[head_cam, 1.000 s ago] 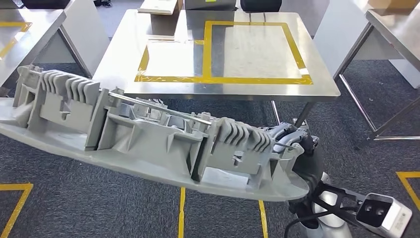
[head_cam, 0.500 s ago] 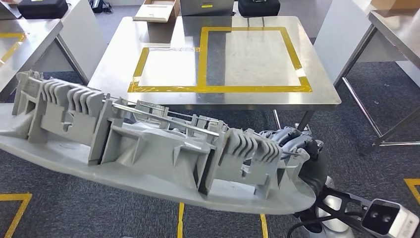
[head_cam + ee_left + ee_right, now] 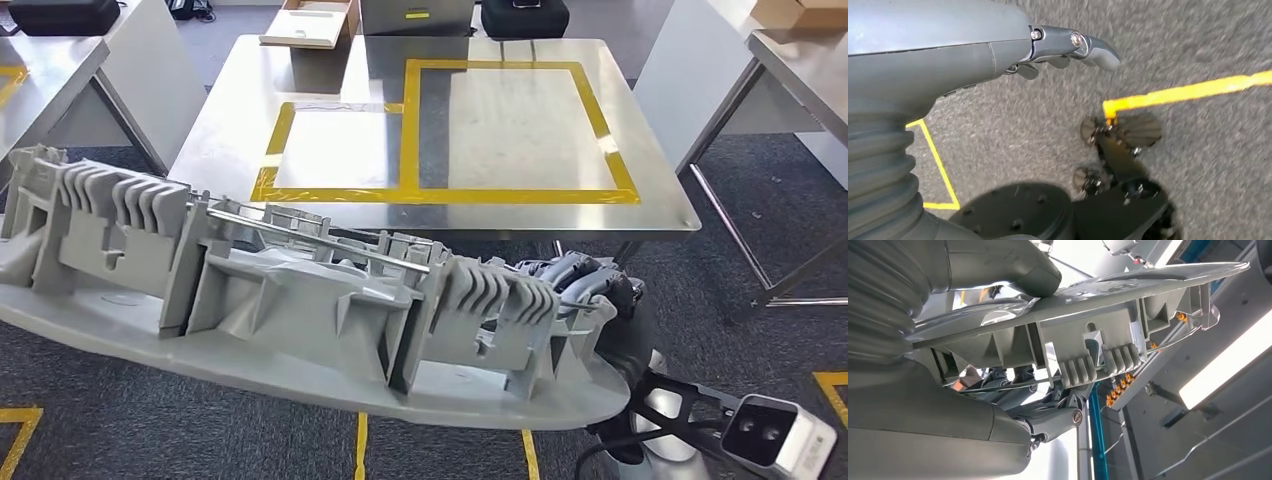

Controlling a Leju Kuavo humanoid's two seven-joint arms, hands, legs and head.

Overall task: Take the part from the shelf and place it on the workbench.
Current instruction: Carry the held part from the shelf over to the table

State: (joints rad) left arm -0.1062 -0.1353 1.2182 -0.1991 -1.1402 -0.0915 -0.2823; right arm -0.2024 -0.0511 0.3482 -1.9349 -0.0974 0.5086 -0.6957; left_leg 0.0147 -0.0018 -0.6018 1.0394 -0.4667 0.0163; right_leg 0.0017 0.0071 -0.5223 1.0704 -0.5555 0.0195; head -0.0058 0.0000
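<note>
Nearest the robot, the right hand (image 3: 585,290) grips one end of the long grey part (image 3: 300,300), which is off the shelf and carried in the air across the near field of the head view, its ribbed inner side facing up and its far-left end reaching past the picture's left edge. The part hangs over dark carpet marked with yellow floor tape (image 3: 362,445), short of the workbench (image 3: 330,75) and not touching it.

As a judgement, the pick is done and the carry is well on. What is left is to close on the bench, lift the part over its near edge, lay it down flat and let go. Taped yellow rectangles (image 3: 520,125) on the steel top may mark the place for it, though that is a guess. Beyond them at the far edge stand a cardboard box (image 3: 310,20) and dark cases.

The right wrist view gives what the head view hides: the thick thumb (image 3: 1018,267) pressed on the part's smooth face, with darker fingers (image 3: 1048,415) curled up among the ribs on the other side, so the hold is a clamp through the part's thickness. The left wrist view shows the left hand (image 3: 1068,47) hanging over carpet, holding nothing, fingers loosely bent; whether they are spread or curled shut I cannot tell
</note>
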